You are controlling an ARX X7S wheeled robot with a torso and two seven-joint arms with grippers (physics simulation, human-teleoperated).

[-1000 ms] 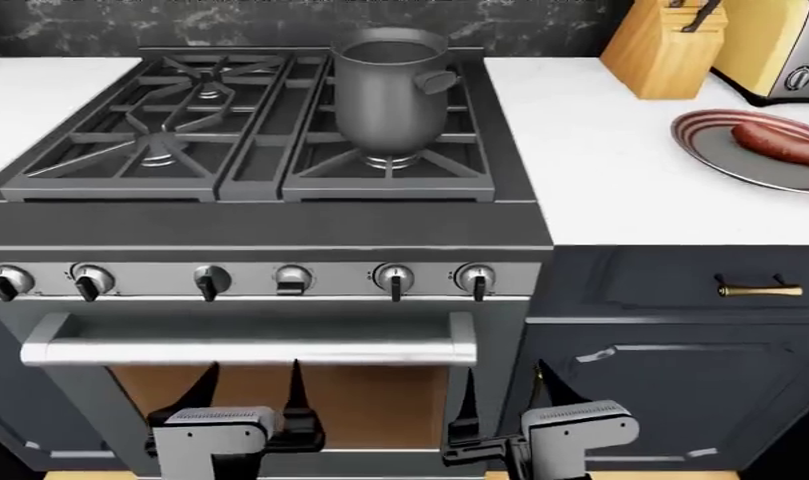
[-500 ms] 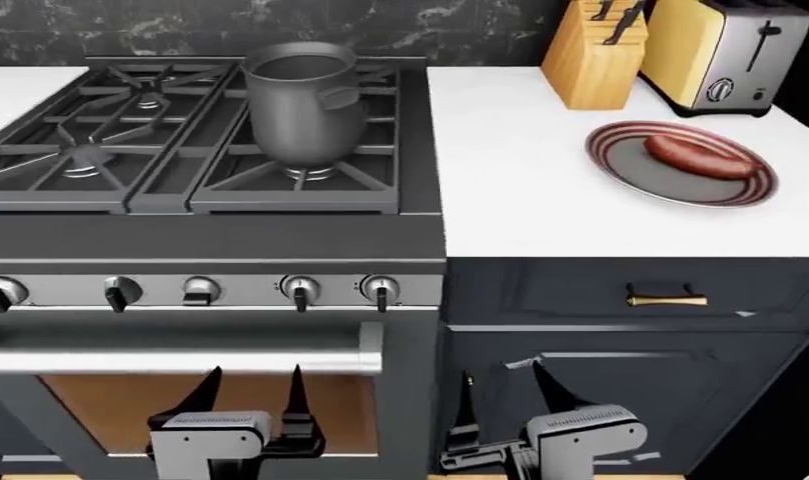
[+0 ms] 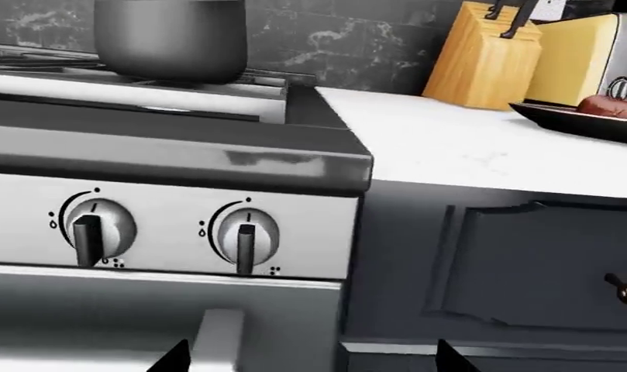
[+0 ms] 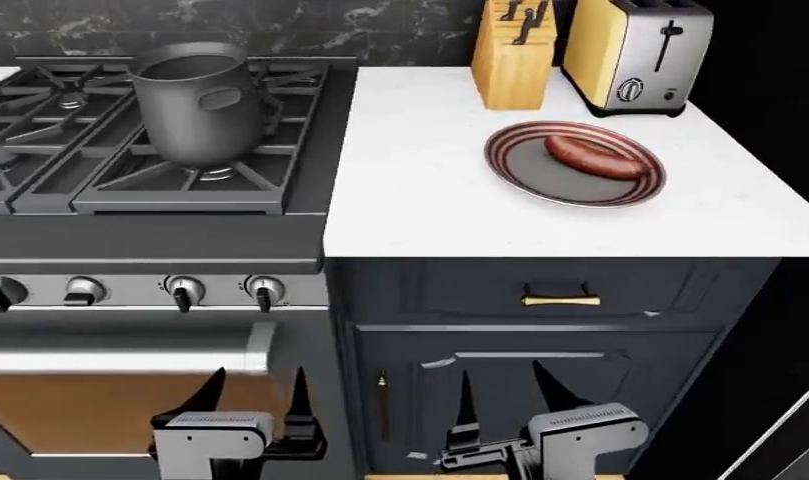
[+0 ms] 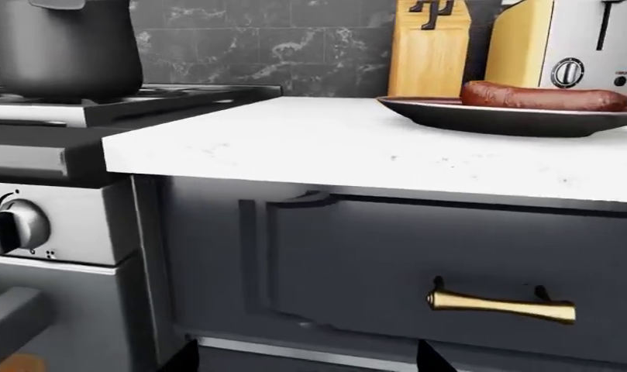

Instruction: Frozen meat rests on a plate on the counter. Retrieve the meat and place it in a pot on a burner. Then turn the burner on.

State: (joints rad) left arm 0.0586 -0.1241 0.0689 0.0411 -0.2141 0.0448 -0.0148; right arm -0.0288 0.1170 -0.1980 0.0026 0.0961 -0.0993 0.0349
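While both my left gripper and right gripper hang low before the cabinets, jaws spread and empty, the frozen meat lies on the plate on the counter, well apart from the pot on its burner. I judge the right arm should rise above the counter edge and close across the sausage's middle. Behind the plate, the knife block and toaster crowd the far side.

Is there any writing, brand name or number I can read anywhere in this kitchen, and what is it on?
No readable words, brands or numbers.
Stove knobs: only small flame-like symbols and dots, no text.
Toaster dial: marks too small to read.
Knife block, pot, plate: plain.
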